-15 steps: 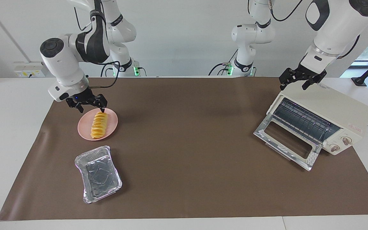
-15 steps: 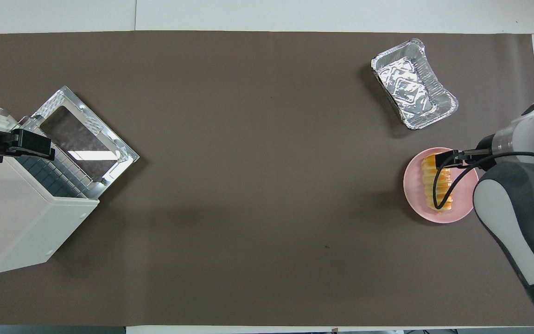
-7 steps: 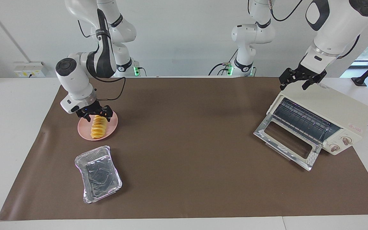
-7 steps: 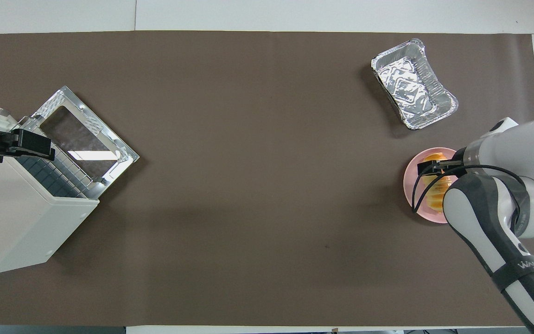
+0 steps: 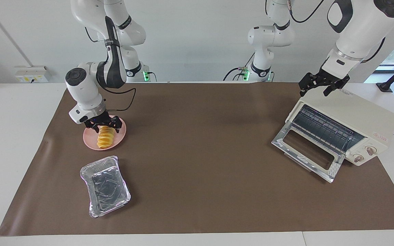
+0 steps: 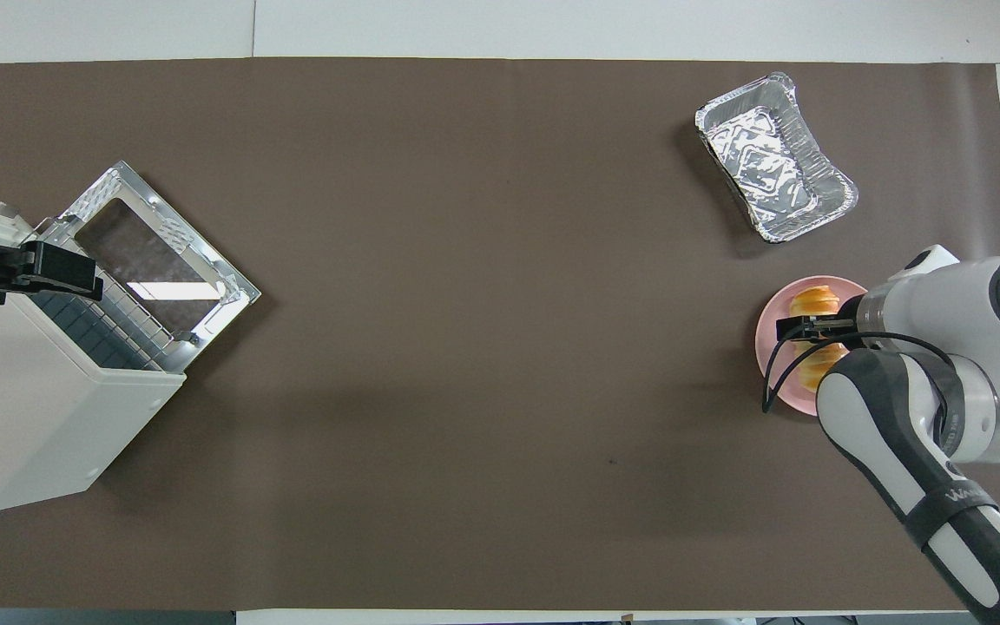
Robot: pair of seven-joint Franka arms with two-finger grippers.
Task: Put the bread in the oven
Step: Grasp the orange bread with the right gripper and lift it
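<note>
Here, your right gripper (image 5: 105, 128) is straddling the bread (image 5: 104, 137) on the pink plate (image 5: 120, 135) with fingers wide, your left gripper (image 5: 323, 87) is hovering spread over the oven (image 5: 361, 118), door lying open.

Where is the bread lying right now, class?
The bread lies on the pink plate at the right arm's end of the table, nearer to the robots than the foil tray, with the open right gripper over it.

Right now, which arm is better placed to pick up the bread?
The right one: the right gripper is open astride the bread on the pink plate. The left gripper waits over the oven.
</note>
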